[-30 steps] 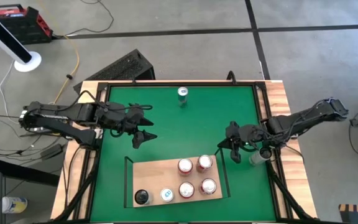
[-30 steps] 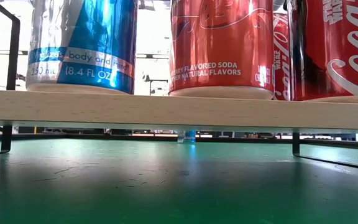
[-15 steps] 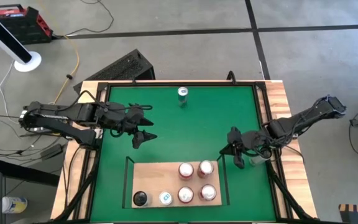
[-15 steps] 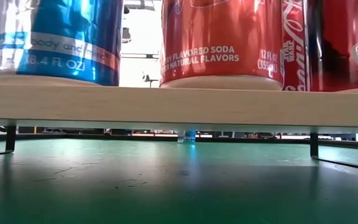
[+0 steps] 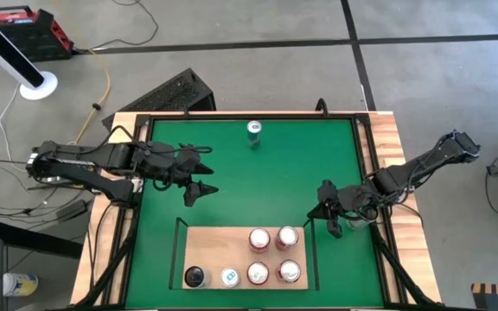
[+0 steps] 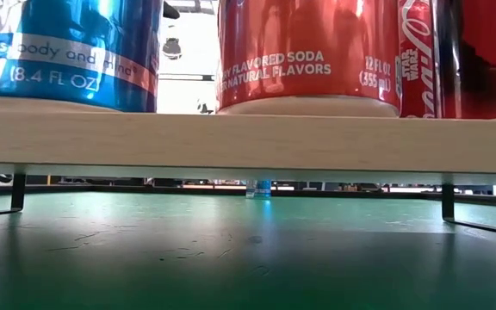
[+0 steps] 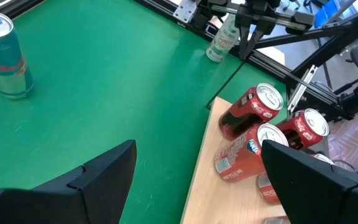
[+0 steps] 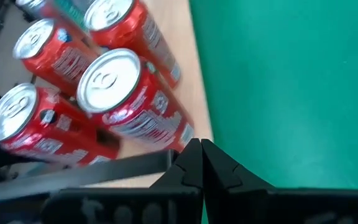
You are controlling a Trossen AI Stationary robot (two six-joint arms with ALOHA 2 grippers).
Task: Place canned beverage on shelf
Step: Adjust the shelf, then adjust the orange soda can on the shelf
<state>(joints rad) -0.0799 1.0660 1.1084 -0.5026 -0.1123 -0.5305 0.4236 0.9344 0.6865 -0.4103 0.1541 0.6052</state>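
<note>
The shelf [image 5: 214, 246], a pale-wood board with thin black rails, stands on the green mat near the table's front edge, and its front shows in the low view [image 6: 231, 138]. On it stand several cans, most of them red [image 5: 271, 252]. One blue and silver can [image 5: 254, 130] stands alone upright on the mat near the far edge, and it also shows in the left wrist view [image 7: 2, 59]. My right gripper [image 5: 331, 223] is shut at the shelf's far right corner. My left gripper [image 5: 199, 174] hangs open over the mat's left part, holding nothing. My right gripper has its shut fingertips [image 8: 191, 163] against the shelf's black rail [image 8: 148, 163] at the far right corner. The fingers slant down from the table's right side. Whether they hook the rail or only press on it, I cannot tell. The shelf stands level on the mat.
A small clear bottle [image 7: 222, 40] stands at the mat's right edge, close beside my right arm. Wooden slat borders [image 5: 392, 147] and black frame rails flank the mat. Bare mat lies between the lone can and the shelf.
My right gripper has moved toward the table's near edge, staying shut. The shelf with its cans has slid along the mat the same way and stands closer in the low view. The cans have kept upright.
</note>
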